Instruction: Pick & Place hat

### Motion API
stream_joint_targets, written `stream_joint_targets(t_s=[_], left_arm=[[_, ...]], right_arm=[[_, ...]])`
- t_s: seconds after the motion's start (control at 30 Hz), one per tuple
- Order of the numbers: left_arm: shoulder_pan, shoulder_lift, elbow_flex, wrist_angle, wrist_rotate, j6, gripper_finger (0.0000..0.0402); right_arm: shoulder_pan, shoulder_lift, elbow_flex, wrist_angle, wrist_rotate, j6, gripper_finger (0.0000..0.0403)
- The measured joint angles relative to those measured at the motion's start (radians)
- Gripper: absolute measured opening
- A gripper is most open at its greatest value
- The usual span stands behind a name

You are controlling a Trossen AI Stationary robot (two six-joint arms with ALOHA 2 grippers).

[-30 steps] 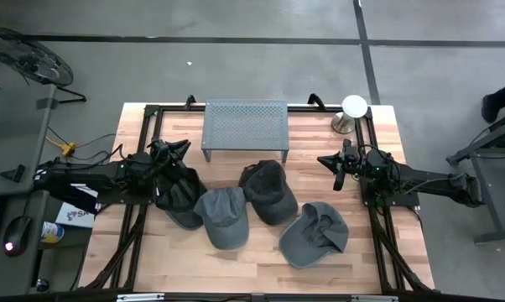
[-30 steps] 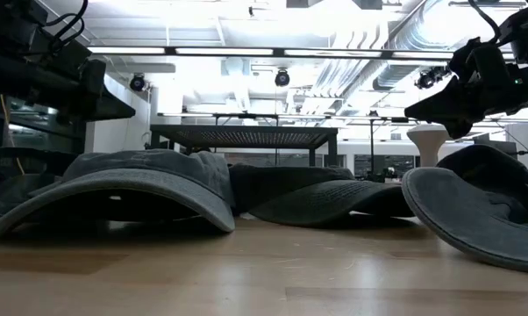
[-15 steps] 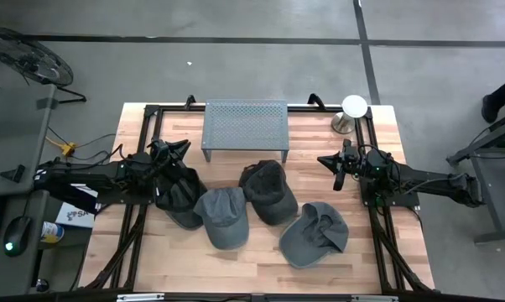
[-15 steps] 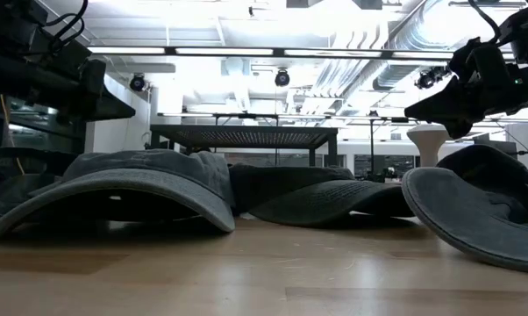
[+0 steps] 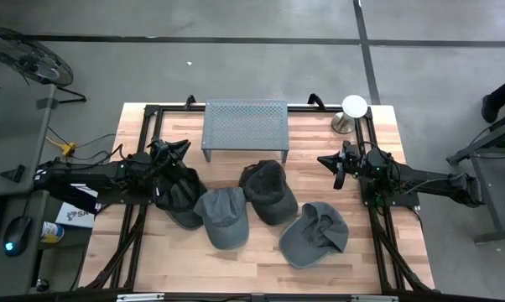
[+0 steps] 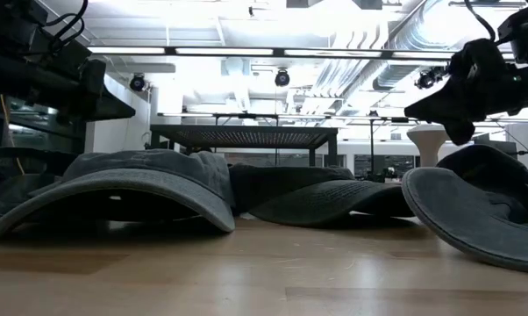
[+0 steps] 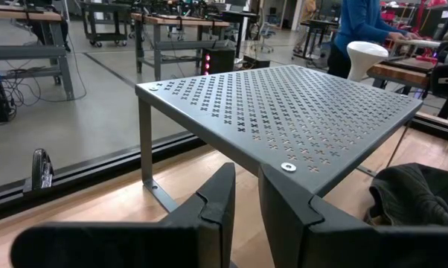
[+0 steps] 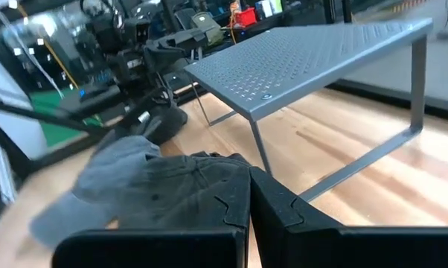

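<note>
While four grey hats lie in a loose row across the wooden table (image 5: 261, 260), both arms wait off to the sides. Seen from above, taking the table's centre as the dial, the leftmost hat (image 5: 179, 198) sits at about 9 o'clock, the second hat (image 5: 222, 216) at 7, the dark third hat (image 5: 268, 190) close to the centre, and the fourth hat (image 5: 314, 233) at 5, turned inside up. The second one overlaps its neighbours on both sides. A perforated metal stand (image 5: 245, 127) occupies 12 o'clock, and a white mushroom-shaped lamp (image 5: 352, 110) stands at 1 o'clock.

The left gripper (image 5: 170, 152) hovers at 10 o'clock, just above the leftmost hat; its fingers (image 7: 224, 195) are pressed nearly together on nothing, with only a thin slit between them. The right gripper (image 5: 338, 169) hangs at 3 o'clock, clear of every hat, its fingers (image 8: 272, 199) likewise clenched and empty.

Only the left wrist camera shows a person in a blue top (image 7: 362, 22) beyond the table. The low camera shows the second hat's brim (image 6: 115, 197) hiding much behind it
</note>
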Motion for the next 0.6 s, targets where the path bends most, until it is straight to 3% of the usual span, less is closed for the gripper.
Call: stream_joint_targets(t_s=[0.2, 0.6], left_arm=[[0.0, 0.0, 0.0, 0.0, 0.0, 0.0, 0.0061], [0.0, 0.0, 0.0, 0.0, 0.0, 0.0, 0.0061]], right_arm=[[0.0, 0.0, 0.0, 0.0, 0.0, 0.18, 0.0], [0.0, 0.001, 0.023, -0.006, -0.164, 0.218, 0.0]])
